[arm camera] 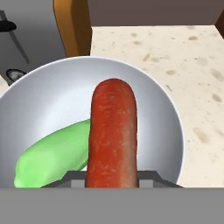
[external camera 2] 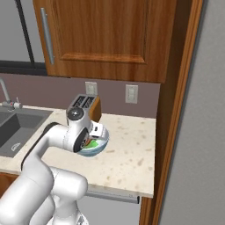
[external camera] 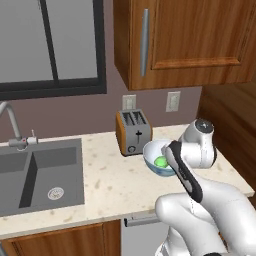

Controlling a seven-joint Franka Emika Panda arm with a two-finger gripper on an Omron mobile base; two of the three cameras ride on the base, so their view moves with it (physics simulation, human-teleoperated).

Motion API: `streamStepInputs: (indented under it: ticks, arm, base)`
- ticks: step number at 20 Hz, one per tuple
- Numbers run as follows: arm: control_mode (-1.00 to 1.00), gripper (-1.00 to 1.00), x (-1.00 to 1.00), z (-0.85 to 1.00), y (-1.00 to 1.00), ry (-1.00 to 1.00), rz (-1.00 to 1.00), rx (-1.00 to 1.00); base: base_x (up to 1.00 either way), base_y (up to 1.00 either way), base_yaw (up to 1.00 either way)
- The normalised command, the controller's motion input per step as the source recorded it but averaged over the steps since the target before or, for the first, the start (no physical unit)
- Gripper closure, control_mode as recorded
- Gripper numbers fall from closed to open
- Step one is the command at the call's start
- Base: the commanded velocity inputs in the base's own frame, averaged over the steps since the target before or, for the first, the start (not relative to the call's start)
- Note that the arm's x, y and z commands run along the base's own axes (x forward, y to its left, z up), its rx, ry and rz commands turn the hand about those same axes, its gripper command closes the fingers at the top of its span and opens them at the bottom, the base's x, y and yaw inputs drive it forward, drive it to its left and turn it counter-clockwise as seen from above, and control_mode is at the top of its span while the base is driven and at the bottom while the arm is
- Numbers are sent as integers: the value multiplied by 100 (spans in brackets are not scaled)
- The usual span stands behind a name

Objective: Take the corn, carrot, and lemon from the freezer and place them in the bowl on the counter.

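Note:
In the hand view my gripper (arm camera: 113,176) is shut on the carrot (arm camera: 113,131), an orange-red stub that points up and away from the fingers. It hangs right over the white bowl (arm camera: 168,118). The bright green corn (arm camera: 52,157) lies inside the bowl, to the carrot's left. From the left base view the bowl (external camera: 151,151) stands on the beige counter (external camera: 110,180) beside the toaster, with the corn (external camera: 161,161) in it and my hand above its right side. In the right base view the gripper (external camera 2: 93,139) sits over the bowl (external camera 2: 100,149). The lemon is out of view.
An orange toaster (external camera: 133,131) stands just left of the bowl against the wall. A grey sink (external camera: 40,172) with a faucet lies further left. Wooden wall cabinets (external camera: 190,40) hang above. A tall wooden panel (external camera 2: 176,132) and a grey surface (external camera 2: 206,132) bound the counter's right end.

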Motion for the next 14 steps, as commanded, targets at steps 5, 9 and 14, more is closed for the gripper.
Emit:
streamStepInputs:
  ticks: [5, 9, 14]
  arm:
    - [-100, -100, 21, -2, -14, 0, 0, 0]
    - [-100, -100, 13, 0, -12, 0, 0, 0]
    - [-100, -100, 4, 0, -1, 0, 0, 0]
  base:
    - [0, 0, 0]
    - [0, 0, 0]
    - [0, 0, 0]
